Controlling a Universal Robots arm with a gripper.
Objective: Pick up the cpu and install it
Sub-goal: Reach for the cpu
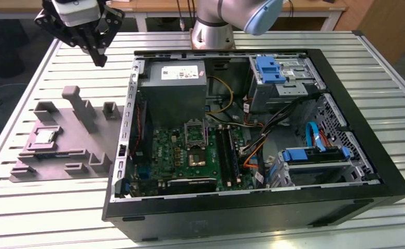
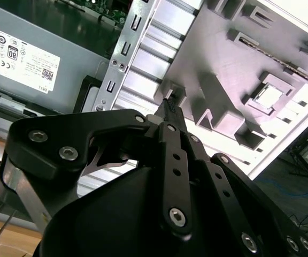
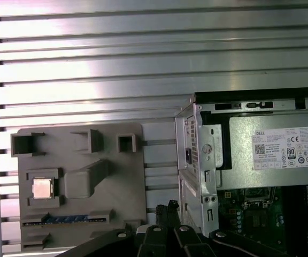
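The cpu (image 1: 45,136), a small silvery square chip, lies in a recess of the grey holder plate (image 1: 64,155) on the table, at the exterior view's left of the open computer case (image 1: 257,135). It also shows as a pale square in both wrist views (image 3: 41,188) (image 2: 270,96). My gripper (image 1: 100,60) hangs high above the table behind the holder plate, well apart from the cpu. Its black fingers (image 2: 170,107) meet at their tips with nothing between them. On the green motherboard the socket (image 1: 197,155) sits below its raised metal frame (image 1: 194,134).
The grey power supply box (image 1: 177,91) with a white label fills the case's back corner next to the holder plate. Upright grey posts (image 1: 84,109) stand on the plate. Cables and blue drive brackets (image 1: 313,153) crowd the case's right half. The slatted table (image 1: 50,207) runs all around.
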